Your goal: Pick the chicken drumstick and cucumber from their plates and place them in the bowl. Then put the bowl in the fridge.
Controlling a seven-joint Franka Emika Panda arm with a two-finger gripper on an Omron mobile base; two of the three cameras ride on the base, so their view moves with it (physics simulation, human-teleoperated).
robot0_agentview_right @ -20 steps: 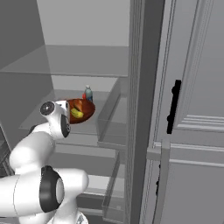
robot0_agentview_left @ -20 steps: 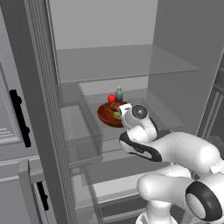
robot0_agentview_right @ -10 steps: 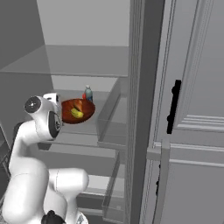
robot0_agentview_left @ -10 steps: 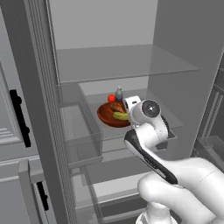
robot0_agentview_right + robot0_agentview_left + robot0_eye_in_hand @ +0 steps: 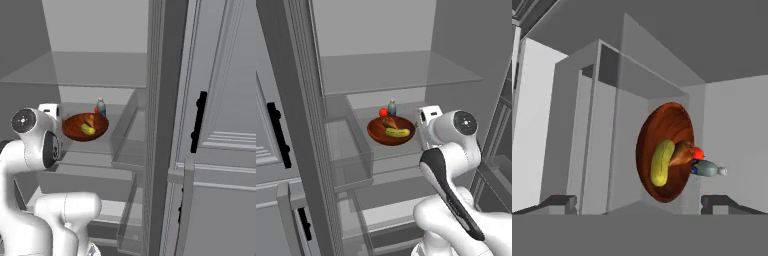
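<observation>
The reddish-brown bowl [image 5: 376, 134] [image 5: 73, 131] [image 5: 662, 125] rests on a glass shelf inside the fridge [image 5: 396, 72]. In it lie the yellow-green cucumber [image 5: 397, 132] [image 5: 88, 129] [image 5: 661, 162] and the golden-brown chicken drumstick [image 5: 389, 122] [image 5: 90, 120] [image 5: 682, 154]. My gripper [image 5: 640, 204] is open and holds nothing. It hangs just outside the shelf, a short way back from the bowl and pointing at it. In the hand view the scene is rolled on its side. The plates are out of view.
A small red fruit [image 5: 383, 112] [image 5: 698, 154] and a little bottle [image 5: 391, 107] [image 5: 101, 106] [image 5: 707, 169] stand right behind the bowl. Clear door bins [image 5: 348, 150] [image 5: 127, 145] flank the shelf. Another glass shelf spans above, and drawers lie below.
My hand has drawn back from the bowl, out of the shelf, and the arm's elbow has sunk. The bowl and its contents stay put.
</observation>
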